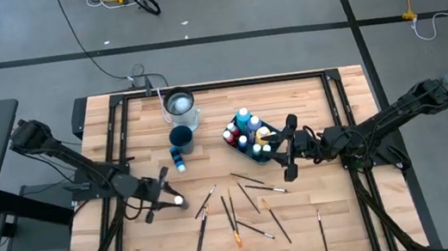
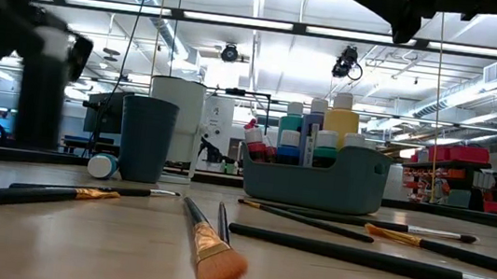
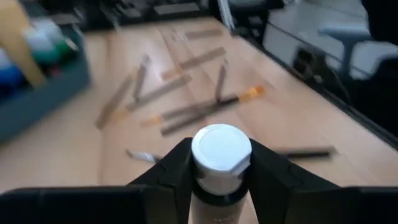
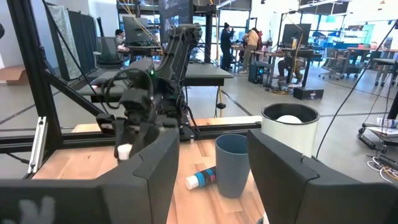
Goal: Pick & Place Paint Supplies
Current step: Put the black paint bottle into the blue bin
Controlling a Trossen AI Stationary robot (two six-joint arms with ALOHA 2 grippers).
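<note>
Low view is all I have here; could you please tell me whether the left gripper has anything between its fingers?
Observer: Yes. The left wrist view shows the left gripper closed on a white-capped bottle, its fingers against both sides of the cap.
Operator: Thank you. And what is the right gripper doing?
Observer: Seen from above, the right gripper hovers open and empty beside the teal tray, on the side away from the left arm.

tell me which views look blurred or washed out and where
Left wrist view: the white-capped bottle between the left gripper fingers is sharp, the brushes beyond are smeared. Low view: bright ceiling lights glare, and the near orange-bristled brush is soft. High view: evenly lit.
</note>
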